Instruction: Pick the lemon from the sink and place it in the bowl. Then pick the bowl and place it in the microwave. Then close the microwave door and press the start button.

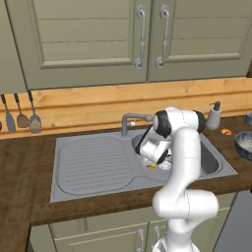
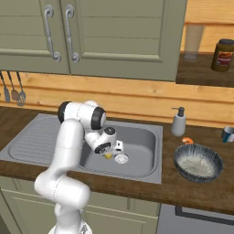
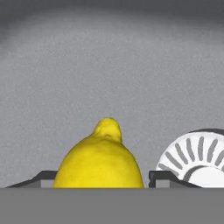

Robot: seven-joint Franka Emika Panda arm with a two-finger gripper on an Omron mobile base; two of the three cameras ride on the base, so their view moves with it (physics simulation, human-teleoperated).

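I have the arm bent down into the basin of the sink [image 2: 146, 137], which is set in the dark wooden counter [image 2: 201, 192]. The bowl [image 2: 198, 162] waits on that counter to the right of the sink, well apart from where I am working. On the basin floor, the round drain strainer [image 3: 199, 159] lies just beside my target. The gripper [image 3: 101, 177] is down at the floor with a finger on either side of the lemon [image 3: 101, 159]; the fingertips [image 3: 162, 176] stand a little off its skin on each flank, so I read the jaws as fairly wide and not yet gripping, though I cannot tell for sure whether they touch.

I judge the lemon light, firm and waxy, likely to roll or squirt out. I would pinch it across its fat middle, clear of the tapered nub, and close gently.
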